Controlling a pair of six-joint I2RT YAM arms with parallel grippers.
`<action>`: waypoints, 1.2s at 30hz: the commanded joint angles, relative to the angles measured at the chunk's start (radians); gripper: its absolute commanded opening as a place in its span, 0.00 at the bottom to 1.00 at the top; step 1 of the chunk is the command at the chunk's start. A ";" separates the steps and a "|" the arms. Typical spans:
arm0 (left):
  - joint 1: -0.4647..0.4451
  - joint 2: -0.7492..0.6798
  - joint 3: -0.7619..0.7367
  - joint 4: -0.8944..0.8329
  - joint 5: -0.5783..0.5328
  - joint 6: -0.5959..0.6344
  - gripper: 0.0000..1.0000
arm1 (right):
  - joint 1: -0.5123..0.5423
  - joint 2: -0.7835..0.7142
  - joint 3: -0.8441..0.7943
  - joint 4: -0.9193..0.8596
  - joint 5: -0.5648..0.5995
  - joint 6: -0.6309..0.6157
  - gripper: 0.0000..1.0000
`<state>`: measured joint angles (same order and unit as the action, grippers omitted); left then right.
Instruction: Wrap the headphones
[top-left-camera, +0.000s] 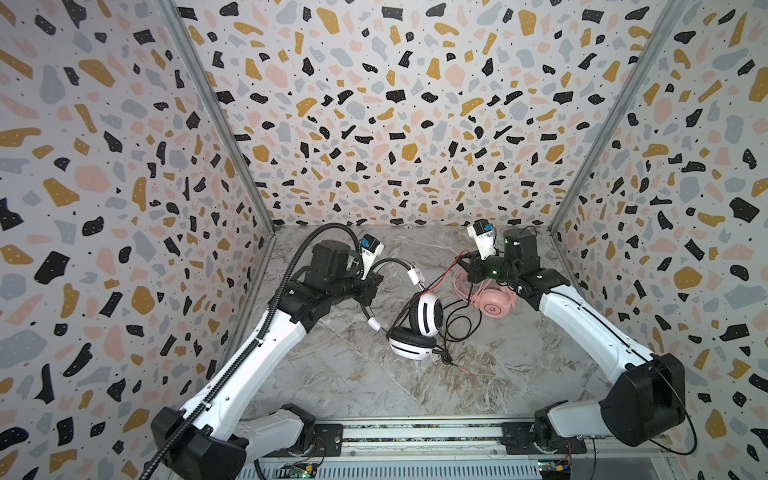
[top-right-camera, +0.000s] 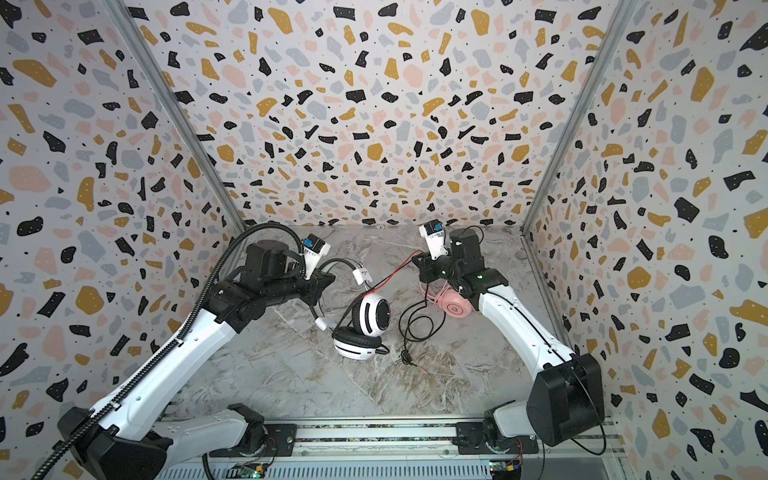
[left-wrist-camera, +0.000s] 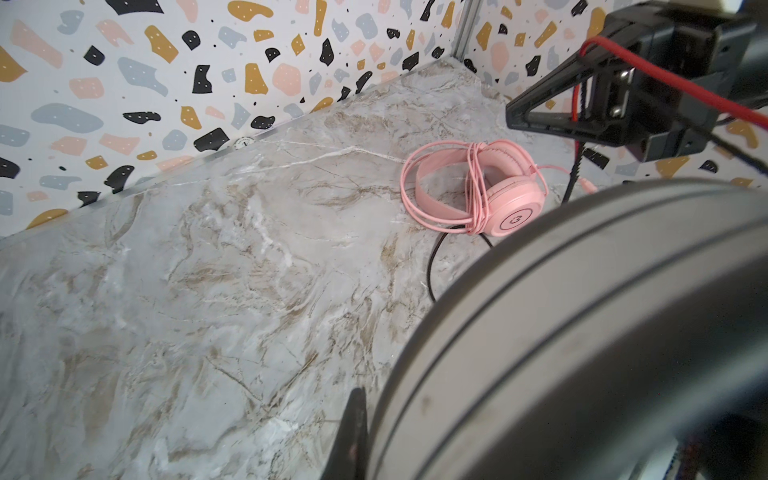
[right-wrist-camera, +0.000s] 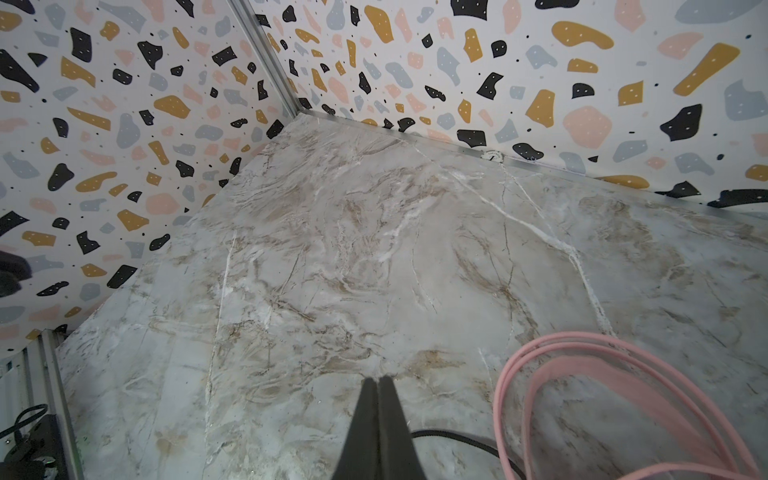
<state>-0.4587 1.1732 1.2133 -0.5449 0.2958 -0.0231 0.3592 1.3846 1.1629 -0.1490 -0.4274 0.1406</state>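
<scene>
- The white-and-black headset (top-left-camera: 426, 311) is held up off the marble surface near the centre, and the pink headset (top-left-camera: 494, 307) lies at its 2 o'clock (pink cord wound around it).
- Left tool (top-left-camera: 374, 282) is clenched on the white headset's black headband (top-left-camera: 392, 261).
- Right tool (right-wrist-camera: 378, 383) is pinched closed with its tips empty, at the pink headset's 11 o'clock.
- A red-and-black cable (left-wrist-camera: 665, 75) drapes over the right tool, and its slack loops between the headsets.

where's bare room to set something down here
Widest bare marble tabletop: between the white black-striped headset and the front rail. Also the strip along the back wall. Crowded mid-table: that headset, its loose black cable and the pink wrapped headphones.
</scene>
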 joint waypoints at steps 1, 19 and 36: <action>0.012 -0.036 0.074 0.101 0.168 -0.096 0.00 | -0.008 0.011 -0.001 0.051 -0.025 0.025 0.03; 0.067 -0.021 0.097 0.439 0.475 -0.475 0.00 | 0.150 0.100 -0.085 0.238 -0.099 0.115 0.13; 0.104 0.011 0.235 0.501 0.459 -0.632 0.00 | 0.221 0.291 -0.162 0.561 -0.160 0.256 0.21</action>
<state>-0.3717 1.1896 1.3930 -0.1581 0.7254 -0.5644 0.5697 1.6756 1.0138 0.3443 -0.5739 0.3664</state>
